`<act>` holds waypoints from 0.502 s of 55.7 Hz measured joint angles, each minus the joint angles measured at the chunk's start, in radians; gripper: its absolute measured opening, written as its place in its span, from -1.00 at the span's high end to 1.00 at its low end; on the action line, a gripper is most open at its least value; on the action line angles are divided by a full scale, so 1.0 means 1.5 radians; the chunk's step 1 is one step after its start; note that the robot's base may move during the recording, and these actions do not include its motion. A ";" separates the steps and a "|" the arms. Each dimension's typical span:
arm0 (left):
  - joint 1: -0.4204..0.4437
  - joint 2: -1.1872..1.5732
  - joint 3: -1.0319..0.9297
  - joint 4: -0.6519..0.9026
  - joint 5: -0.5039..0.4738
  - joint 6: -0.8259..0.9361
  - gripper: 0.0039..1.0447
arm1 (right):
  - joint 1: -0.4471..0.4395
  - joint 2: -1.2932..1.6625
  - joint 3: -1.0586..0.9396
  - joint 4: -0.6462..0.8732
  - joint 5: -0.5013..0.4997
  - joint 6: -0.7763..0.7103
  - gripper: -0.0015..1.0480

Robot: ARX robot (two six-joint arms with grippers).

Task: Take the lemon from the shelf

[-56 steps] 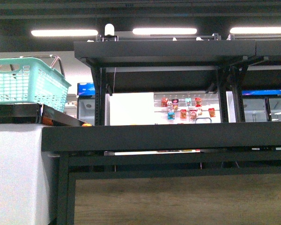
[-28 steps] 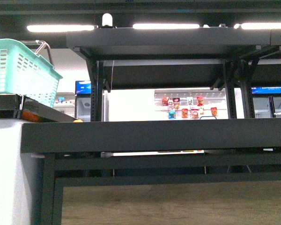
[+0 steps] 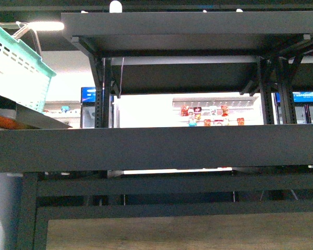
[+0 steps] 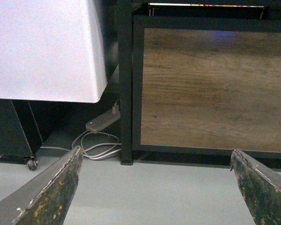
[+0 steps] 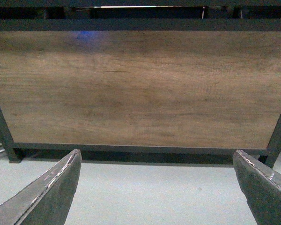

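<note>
Black steel fills the front view: the shelf spans it with one raised-lip tray across the centre and another at twelve o'clock. Both are seen from below tray height, so the lemon cannot be made out on them. A wood panel closes the shelf's base at six o'clock. A white cabinet stands at eight o'clock beside the shelf's post, and a teal basket sits at ten o'clock. The left tool is released, fingers wide apart over grey floor, holding nothing. The right tool is likewise spread and empty before the panel. A power strip with coiled cable lies beside the shelf's foot. Small coloured packets show far behind, near centre toward one o'clock.
</note>
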 joint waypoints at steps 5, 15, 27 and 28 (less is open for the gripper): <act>0.000 0.000 0.000 0.000 0.000 0.000 -0.85 | 0.000 0.000 0.000 0.000 0.000 0.000 -0.86; 0.000 0.000 0.000 0.000 -0.001 0.000 -0.85 | 0.000 0.000 0.000 0.000 0.000 0.000 -0.86; 0.000 0.000 0.000 0.000 -0.001 0.000 -0.85 | 0.000 0.000 0.000 0.000 0.000 0.000 -0.86; 0.000 0.000 0.000 0.000 -0.001 0.000 -0.85 | 0.000 0.000 0.000 0.000 0.000 0.000 -0.86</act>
